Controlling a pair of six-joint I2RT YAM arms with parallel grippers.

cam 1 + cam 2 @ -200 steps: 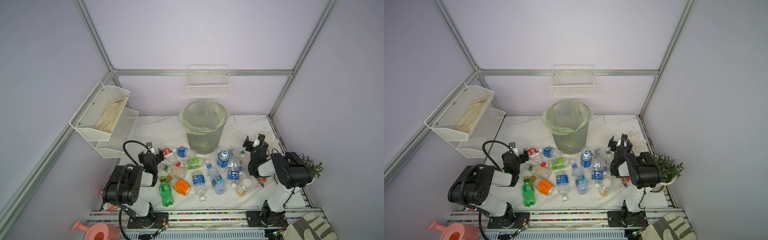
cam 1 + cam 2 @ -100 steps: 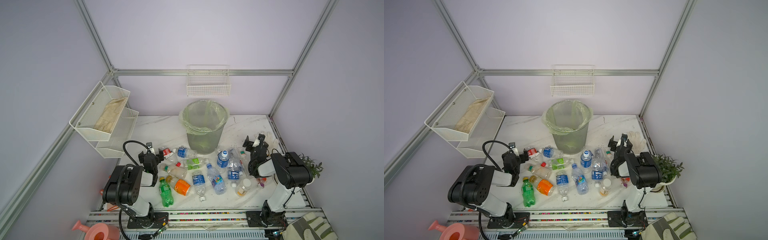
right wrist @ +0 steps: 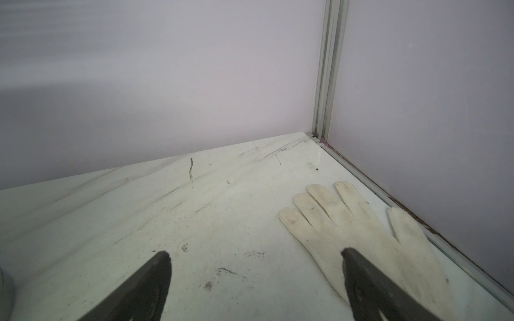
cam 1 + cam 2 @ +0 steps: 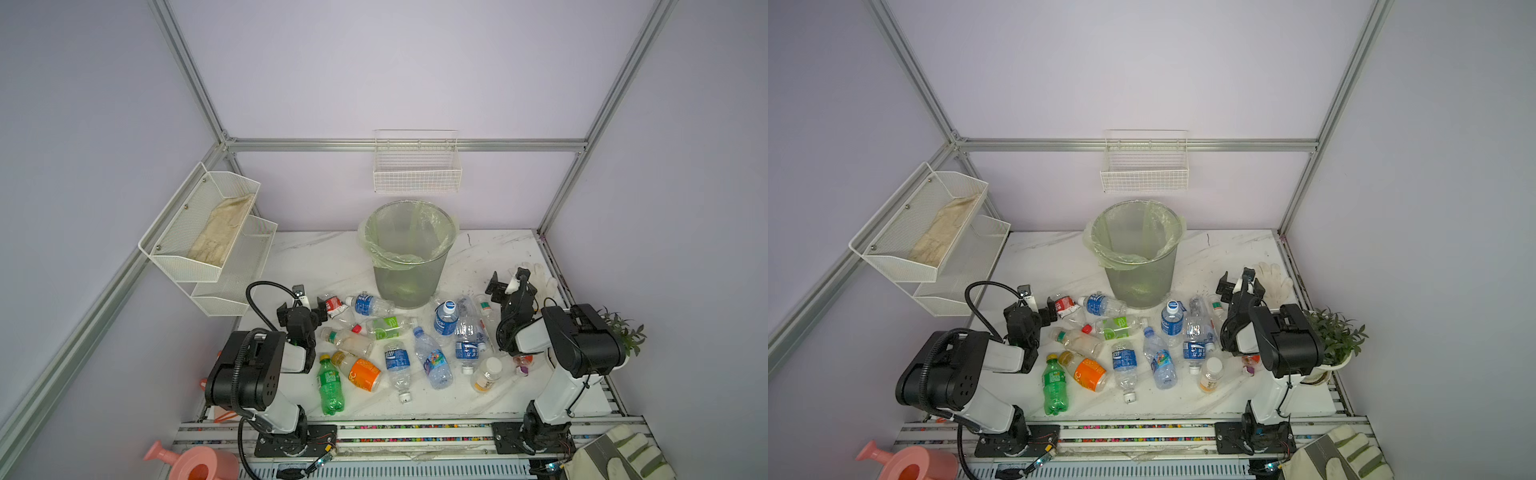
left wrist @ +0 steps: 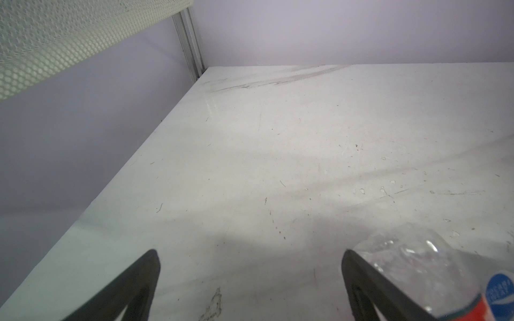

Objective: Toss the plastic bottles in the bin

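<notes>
**Two-arm bench, seen from above and from both wrists.** The bin [image 4: 409, 278] [image 4: 1138, 282] is a round, tapered basket of fine grey mesh. It is lined with a thin, crinkled pale green bag folded over its rim, and it stands at the back middle of the white, grey-veined table [image 4: 316, 257].

The plastic bottles [image 4: 398, 361] [image 4: 1124, 361] are mostly clear, ribbed cylinders, several of them dented, with blue, red, green or orange labels. They lie scattered on the table in front of the bin, between the two arms. One green bottle [image 4: 330, 386] is tinted throughout.

The left gripper [image 4: 302, 309] [image 5: 250, 253] sits low over scuffed bare tabletop. Its dark wedge-shaped jaws are spread wide with nothing between them. One jaw is just beside a crumpled red-labelled bottle [image 4: 334, 303] [image 5: 417, 258]; whether they touch cannot be told.

The right gripper [image 4: 508, 284] [image 3: 255, 253] is likewise spread wide and holds nothing. It sits near the far right corner of the table, next to a flat white knitted glove [image 3: 347, 222].
</notes>
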